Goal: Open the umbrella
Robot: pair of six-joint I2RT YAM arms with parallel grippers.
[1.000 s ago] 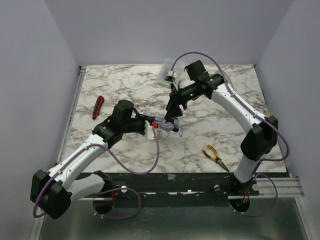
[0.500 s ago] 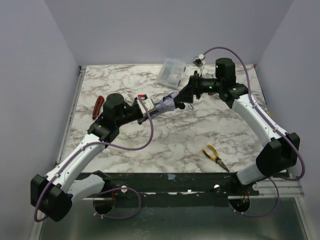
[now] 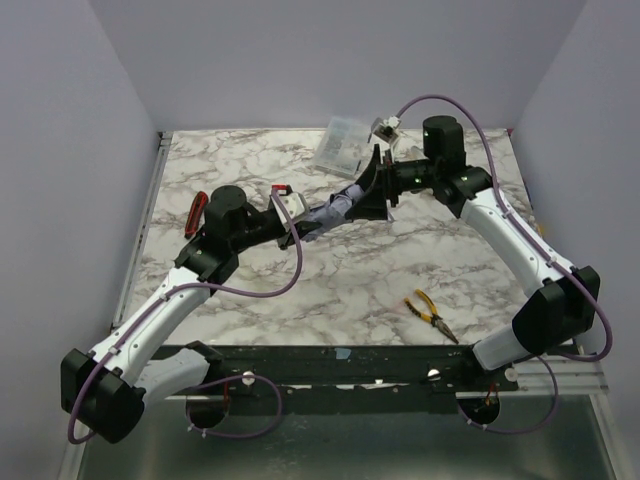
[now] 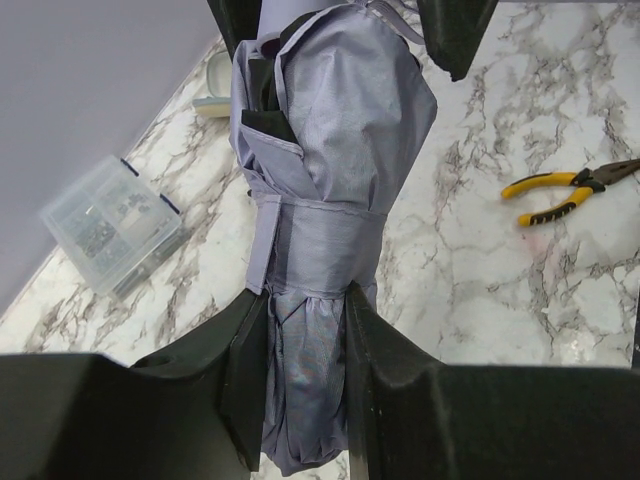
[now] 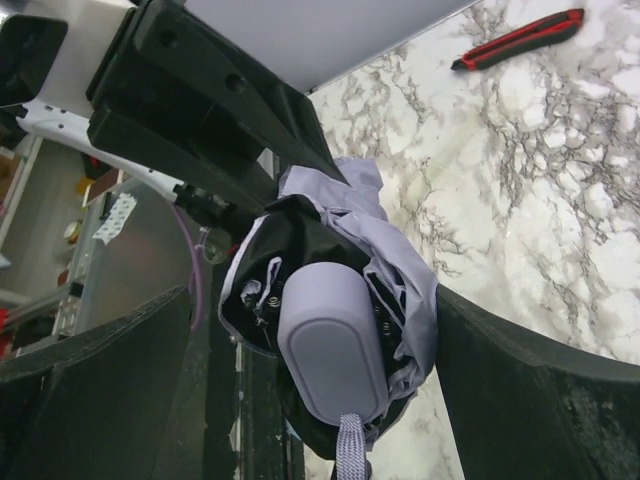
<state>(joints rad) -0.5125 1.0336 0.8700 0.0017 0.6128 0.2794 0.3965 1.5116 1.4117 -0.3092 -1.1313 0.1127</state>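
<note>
The umbrella (image 3: pixel 335 208) is folded, a pale lavender bundle with black inside, held in the air between both arms. My left gripper (image 3: pixel 300 222) is shut on its gathered fabric end; the left wrist view shows the fingers (image 4: pixel 250 370) pinching the fabric (image 4: pixel 330 150) from both sides. My right gripper (image 3: pixel 375 190) is open, its jaws standing wide around the other end. In the right wrist view the pale rounded handle (image 5: pixel 335 345) with its cord points at the camera between the gripper's (image 5: pixel 312 295) spread jaws. The right finger touches fabric; a gap shows at the left one.
A clear plastic box (image 3: pixel 342 145) sits at the back of the marble table, also in the left wrist view (image 4: pixel 110 225). Yellow-handled pliers (image 3: pixel 430 312) lie front right. A red-and-black knife (image 3: pixel 196 212) lies at the left.
Both grippers have carried the umbrella up and toward the back of the table. The right arm swung its elbow out to the right, and its jaws now stand wider around the handle end.
</note>
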